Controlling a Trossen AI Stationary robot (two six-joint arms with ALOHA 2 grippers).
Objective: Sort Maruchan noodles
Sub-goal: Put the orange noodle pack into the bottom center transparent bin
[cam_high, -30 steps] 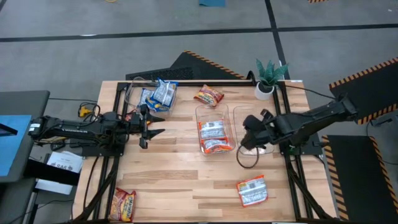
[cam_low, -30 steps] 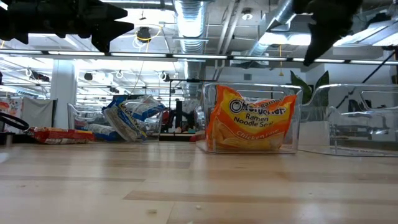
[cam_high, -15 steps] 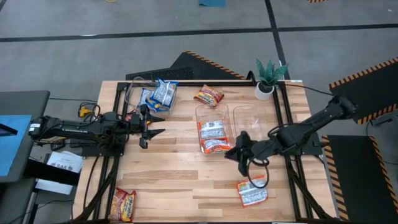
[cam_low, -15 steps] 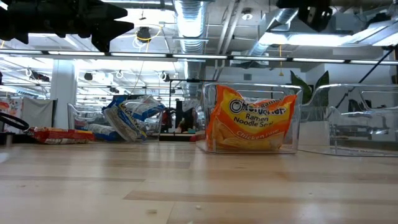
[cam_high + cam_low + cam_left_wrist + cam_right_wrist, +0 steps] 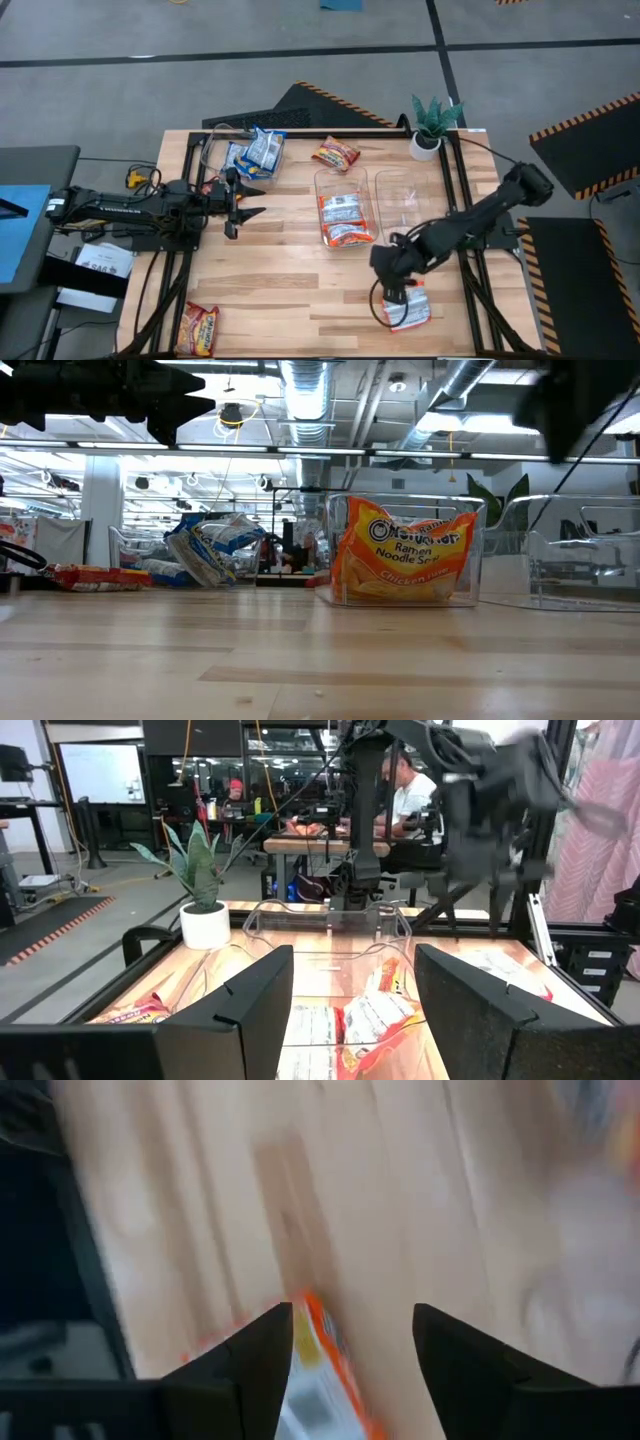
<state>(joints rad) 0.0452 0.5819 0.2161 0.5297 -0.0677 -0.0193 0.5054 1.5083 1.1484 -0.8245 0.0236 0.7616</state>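
From above, the right hand hangs over an orange noodle packet near the counter's front edge. The packet looks light and crinkly; pinch an edge. At its wrist, the fingers are spread apart, holding nothing.

Two dark jointed arms, black cabling alongside.

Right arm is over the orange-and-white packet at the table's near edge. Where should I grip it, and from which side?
Come straight down on the orange-and-white packet: it lies flat on the table, so only a raised crinkly edge offers purchase. The right gripper hangs open above it; pinch across the narrow width there.
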